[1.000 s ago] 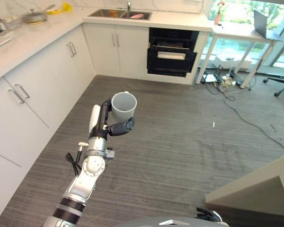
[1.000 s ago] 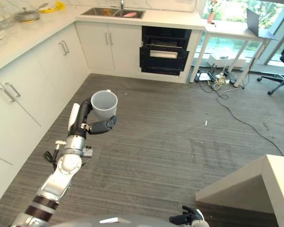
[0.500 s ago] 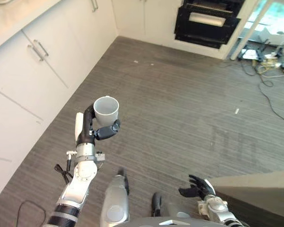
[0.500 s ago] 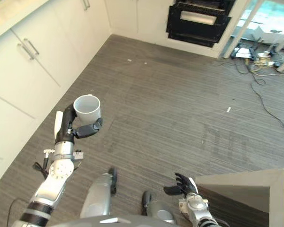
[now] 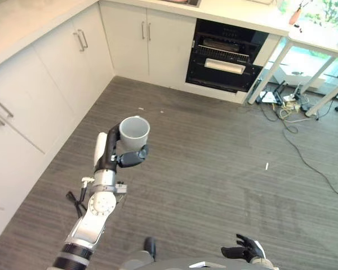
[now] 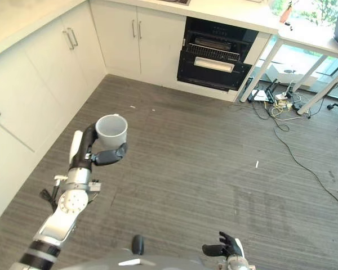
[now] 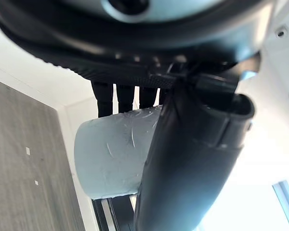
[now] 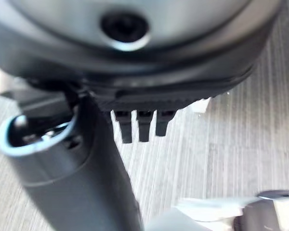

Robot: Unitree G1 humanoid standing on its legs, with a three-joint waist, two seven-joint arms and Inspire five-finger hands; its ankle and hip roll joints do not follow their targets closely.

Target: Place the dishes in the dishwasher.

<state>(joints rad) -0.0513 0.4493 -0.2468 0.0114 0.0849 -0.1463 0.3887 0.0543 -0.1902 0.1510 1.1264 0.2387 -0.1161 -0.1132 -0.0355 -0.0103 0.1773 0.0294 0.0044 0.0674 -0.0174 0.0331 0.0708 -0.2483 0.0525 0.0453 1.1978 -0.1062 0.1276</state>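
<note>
A pale grey cup [image 5: 134, 130] stands upright, mouth up, held above the floor in my left hand [image 5: 117, 158]. In the left wrist view the thumb [image 7: 192, 159] and the fingers [image 7: 125, 98] curl round the cup [image 7: 111, 159]. The dishwasher [image 5: 225, 56], a black open cavity with a rack, sits under the counter far ahead and to the right of the cup. My right hand [image 6: 222, 247] hangs low at the view's bottom edge, holding nothing, with its fingers [image 8: 139, 126] relaxed.
White cabinets [image 5: 39, 95] line the left side and the back wall [image 5: 146, 48]. A white table's legs [image 5: 267, 70] and loose cables [image 5: 287, 109] lie right of the dishwasher. Grey plank floor [image 5: 214, 169] stretches between me and the dishwasher.
The camera has tilted back up, bringing the dishwasher into fuller view. The cup stays in my left hand. My right hand now sits lower in the picture.
</note>
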